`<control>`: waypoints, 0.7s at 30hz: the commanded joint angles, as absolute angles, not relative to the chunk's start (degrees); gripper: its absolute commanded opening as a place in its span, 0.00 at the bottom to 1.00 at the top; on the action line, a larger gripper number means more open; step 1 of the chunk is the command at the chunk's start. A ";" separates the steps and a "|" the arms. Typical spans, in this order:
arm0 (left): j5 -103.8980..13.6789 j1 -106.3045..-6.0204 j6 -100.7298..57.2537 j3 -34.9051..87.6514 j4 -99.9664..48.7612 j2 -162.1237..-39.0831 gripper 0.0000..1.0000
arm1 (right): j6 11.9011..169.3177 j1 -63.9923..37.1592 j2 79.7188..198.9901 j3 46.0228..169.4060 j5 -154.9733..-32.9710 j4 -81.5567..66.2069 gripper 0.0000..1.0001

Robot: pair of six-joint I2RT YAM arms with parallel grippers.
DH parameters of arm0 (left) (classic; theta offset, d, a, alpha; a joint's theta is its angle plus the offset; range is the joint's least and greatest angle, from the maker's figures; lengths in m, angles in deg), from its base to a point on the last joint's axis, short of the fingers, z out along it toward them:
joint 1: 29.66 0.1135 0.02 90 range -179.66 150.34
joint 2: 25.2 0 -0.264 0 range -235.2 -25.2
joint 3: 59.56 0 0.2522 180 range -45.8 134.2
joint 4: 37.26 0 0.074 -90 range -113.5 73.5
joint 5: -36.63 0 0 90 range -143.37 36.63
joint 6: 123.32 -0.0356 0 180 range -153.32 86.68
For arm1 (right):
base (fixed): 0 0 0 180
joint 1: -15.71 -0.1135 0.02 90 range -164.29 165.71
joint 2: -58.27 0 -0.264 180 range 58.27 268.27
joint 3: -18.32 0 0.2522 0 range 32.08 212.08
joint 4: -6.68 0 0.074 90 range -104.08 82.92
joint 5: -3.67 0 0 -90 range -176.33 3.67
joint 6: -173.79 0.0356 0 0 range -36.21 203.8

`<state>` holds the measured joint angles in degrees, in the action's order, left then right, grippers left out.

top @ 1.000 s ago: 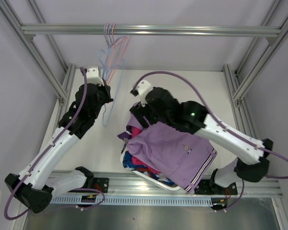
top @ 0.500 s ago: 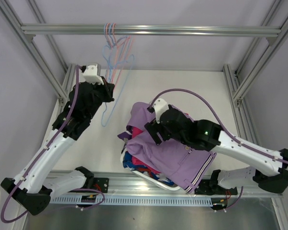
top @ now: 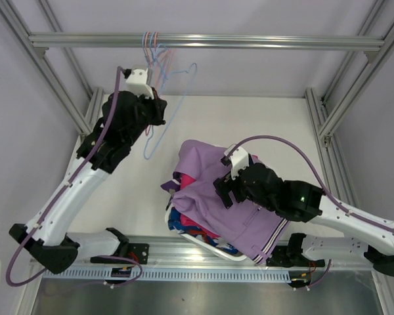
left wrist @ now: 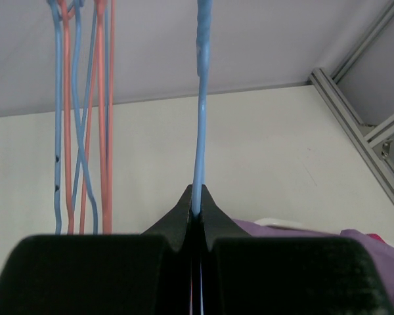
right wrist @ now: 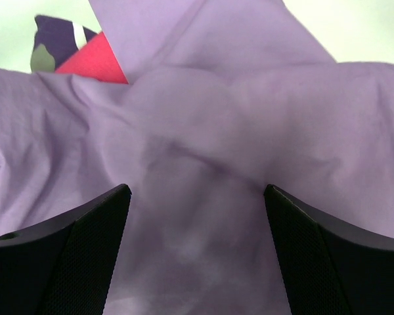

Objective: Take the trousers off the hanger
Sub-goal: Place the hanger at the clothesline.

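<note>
Left gripper (left wrist: 196,198) clamps a blue hanger (left wrist: 201,118) below the rail (top: 262,42). Right gripper (right wrist: 196,197) gapes wide over lilac trousers (top: 240,210) topping the basket (top: 213,251) at the table's (top: 269,125) near edge; open tabletop lies beyond.

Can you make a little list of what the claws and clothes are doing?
Left claw: shut on a bare blue hanger that is off the rail
Right claw: open, over the lilac trousers
Lilac trousers: on top of the pile, on no hanger
Pile: in a white basket, pink trousers peeking out
Other hangers: bare, on the rail
</note>
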<state>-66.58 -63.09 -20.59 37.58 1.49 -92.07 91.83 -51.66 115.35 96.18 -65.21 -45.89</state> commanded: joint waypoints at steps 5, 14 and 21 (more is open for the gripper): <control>-69.54 -63.50 -23.30 48.32 4.10 -100.86 0.00 | 92.58 -51.17 111.45 90.18 -66.38 -40.65 0.88; -75.17 -62.71 -26.81 61.60 6.47 -109.92 0.00 | 92.85 -49.86 107.76 86.04 -67.17 -39.51 0.90; -74.99 -60.69 -25.32 62.66 7.08 -113.43 0.01 | 93.37 -49.86 105.91 85.25 -68.14 -39.07 0.90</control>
<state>-73.34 -61.80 -24.83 60.57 6.94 -111.67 92.00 -50.16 106.59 85.86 -67.55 -38.15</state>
